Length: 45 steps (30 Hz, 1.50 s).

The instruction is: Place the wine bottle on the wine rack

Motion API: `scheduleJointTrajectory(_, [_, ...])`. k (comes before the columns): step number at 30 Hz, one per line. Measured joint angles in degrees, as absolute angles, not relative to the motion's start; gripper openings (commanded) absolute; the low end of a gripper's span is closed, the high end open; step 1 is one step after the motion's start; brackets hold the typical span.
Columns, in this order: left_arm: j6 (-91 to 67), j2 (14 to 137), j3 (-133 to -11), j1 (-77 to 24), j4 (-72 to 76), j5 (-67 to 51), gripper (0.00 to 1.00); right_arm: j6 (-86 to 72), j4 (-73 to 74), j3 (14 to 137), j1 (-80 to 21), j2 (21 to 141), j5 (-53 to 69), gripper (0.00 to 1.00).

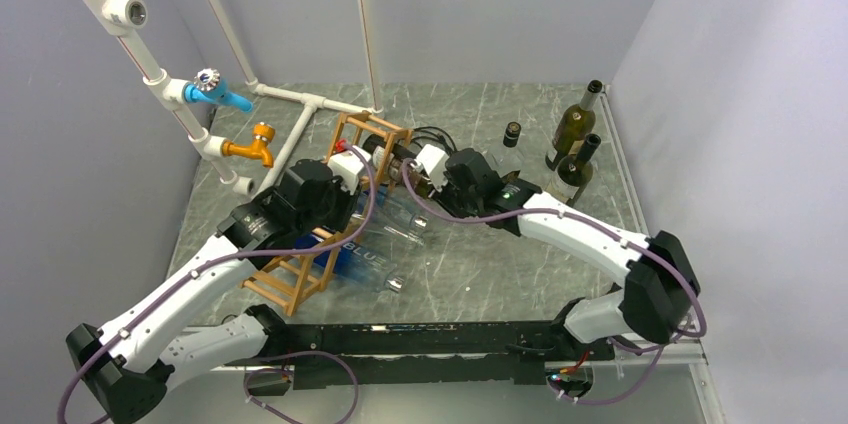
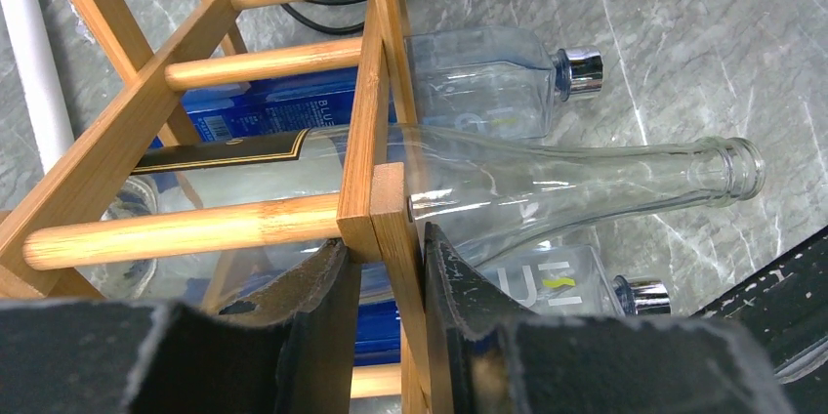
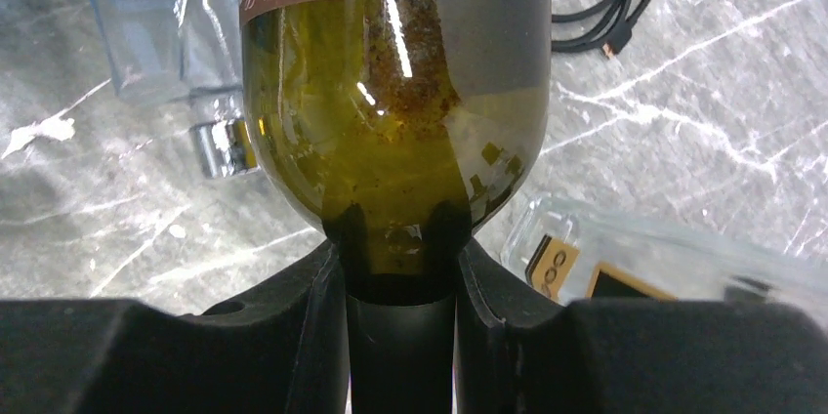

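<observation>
The wine bottle, green glass lying on its side, wears a brown label showing "La", "VILL" and "00180", plus a barcode seen from the left wrist. The right hand is closed tight round its neck. The bottle's body reaches in among the sticks at the far end of the wine rack, just over a rung; whether it bears on the wood I cannot tell. The left hand is pinched on one upright post of the rack, with no gap on either side. Inside the rack lies a clear bottle with a black, gold-edged label, its open mouth poking out to the right. Beside it are two square blue-labelled bottles with chrome caps, one reading "BLUE". A black cable lies on the grey marbled bench. Two dark bottles stand at the far right corner, well apart from the rack. White pipes with a blue tap and an orange tap crowd the left. Bare bench lies near, between the two arms.
</observation>
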State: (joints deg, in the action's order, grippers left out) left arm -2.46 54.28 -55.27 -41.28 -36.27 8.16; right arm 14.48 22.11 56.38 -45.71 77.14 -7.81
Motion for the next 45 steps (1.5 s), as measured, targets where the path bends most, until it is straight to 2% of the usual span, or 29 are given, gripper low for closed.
scheduleJointTrajectory(6, [-2.1,52.9,-53.8,-39.5,-34.6,5.2,0.0,16.6,20.0,61.5,-43.3,84.0,-3.7,0.0])
scheduleJointTrajectory(17, [-1.2,51.9,-52.8,-36.6,-33.4,0.0,0.0,19.0,16.4,63.4,-40.9,87.5,1.4,0.0])
scheduleJointTrajectory(25, [-1.0,51.8,-52.7,-36.2,-33.2,-0.9,0.0,18.3,17.1,70.3,-41.0,93.7,4.6,0.0])
scheduleJointTrajectory(30, [-0.8,51.6,-52.4,-36.1,-32.9,-1.3,0.0,17.0,17.1,72.6,-41.1,96.2,4.8,0.1])
scheduleJointTrajectory(32, [-0.7,51.6,-52.4,-36.1,-32.9,-1.3,0.0,16.7,17.1,72.6,-41.1,96.2,4.8,0.23])
scheduleJointTrajectory(35, [-0.7,51.6,-52.4,-36.1,-32.9,-1.5,0.0,16.2,17.0,72.6,-41.2,96.2,4.7,0.32])
scheduleJointTrajectory(37, [-0.6,51.6,-52.4,-36.0,-32.8,-1.7,0.0,15.7,17.0,72.6,-41.3,96.3,4.5,0.48])
scheduleJointTrajectory(38, [-0.6,51.6,-52.4,-36.0,-32.8,-1.8,0.0,15.1,16.8,72.6,-41.3,96.3,4.3,0.52])
scheduleJointTrajectory(42, [-0.6,51.5,-52.4,-35.9,-32.8,-2.1,0.0,12.3,13.2,73.6,-40.9,96.4,2.4,0.68])
scheduleJointTrajectory(45, [-0.6,51.4,-52.3,-35.8,-32.8,-2.1,0.0,10.7,10.6,74.1,-40.9,96.4,1.0,0.74])
